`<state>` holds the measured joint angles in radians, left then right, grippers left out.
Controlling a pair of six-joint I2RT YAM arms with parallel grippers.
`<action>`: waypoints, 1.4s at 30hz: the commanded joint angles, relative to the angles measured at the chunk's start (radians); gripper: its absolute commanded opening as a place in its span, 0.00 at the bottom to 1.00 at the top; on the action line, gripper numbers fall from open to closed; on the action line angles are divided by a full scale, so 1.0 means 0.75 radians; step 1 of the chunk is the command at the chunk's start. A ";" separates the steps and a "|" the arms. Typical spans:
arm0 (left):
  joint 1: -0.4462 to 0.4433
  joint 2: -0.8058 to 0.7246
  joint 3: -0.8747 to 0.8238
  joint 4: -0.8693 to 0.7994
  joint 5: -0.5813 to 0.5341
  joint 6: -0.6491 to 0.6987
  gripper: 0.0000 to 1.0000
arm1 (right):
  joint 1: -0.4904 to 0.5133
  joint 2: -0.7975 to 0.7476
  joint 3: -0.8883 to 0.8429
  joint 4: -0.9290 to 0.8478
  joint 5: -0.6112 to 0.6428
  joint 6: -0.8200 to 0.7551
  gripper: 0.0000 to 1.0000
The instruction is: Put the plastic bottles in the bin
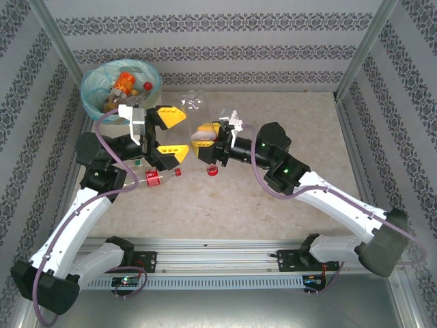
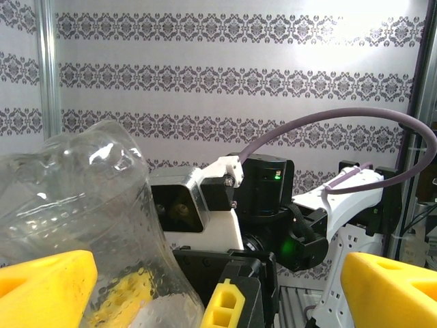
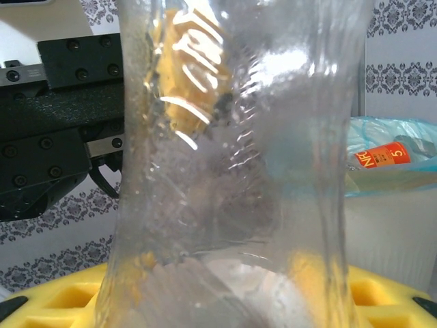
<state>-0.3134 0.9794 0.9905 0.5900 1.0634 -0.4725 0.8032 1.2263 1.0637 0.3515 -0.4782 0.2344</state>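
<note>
Clear bottle (image 3: pixel 232 171) filled my right wrist view, clamped in the right claw (image 1: pixel 203 137) above the surface (image 1: pixel 287 225). I noted the left claw (image 1: pixel 171 134) spread wide just beside it, gripping nothing. The bin (image 1: pixel 87 99) stood near, at far left. Risk as I judged it: if the right claw released before the left closed, the slick bottle would drop short of the bin.
</note>
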 commanded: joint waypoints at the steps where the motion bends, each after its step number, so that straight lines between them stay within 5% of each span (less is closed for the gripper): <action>1: 0.008 0.016 -0.032 -0.082 -0.149 0.045 0.95 | 0.062 -0.077 -0.026 0.119 -0.138 -0.091 0.48; 10: 0.011 0.011 -0.022 -0.067 -0.175 0.019 0.95 | 0.067 -0.113 -0.045 0.099 -0.133 -0.114 0.49; 17: 0.008 0.135 -0.015 0.427 0.095 -0.409 0.94 | 0.083 -0.009 0.052 0.051 -0.303 -0.088 0.49; 22: 0.007 0.145 -0.010 0.467 0.115 -0.455 0.91 | 0.085 0.073 0.144 0.006 -0.427 -0.052 0.50; 28: 0.009 0.119 -0.012 0.449 0.114 -0.416 0.72 | 0.086 0.101 0.163 0.006 -0.417 -0.042 0.53; 33: 0.008 0.061 0.005 0.230 0.014 -0.238 0.54 | 0.087 0.081 0.150 0.000 -0.299 -0.064 0.68; 42: 0.014 -0.054 0.125 -0.264 -0.426 0.202 0.47 | 0.088 -0.059 0.016 -0.013 0.276 -0.141 0.90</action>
<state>-0.3122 0.9703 1.0218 0.5438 0.9031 -0.4950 0.8619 1.2339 1.1110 0.3176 -0.4480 0.1631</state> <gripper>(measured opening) 0.488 0.896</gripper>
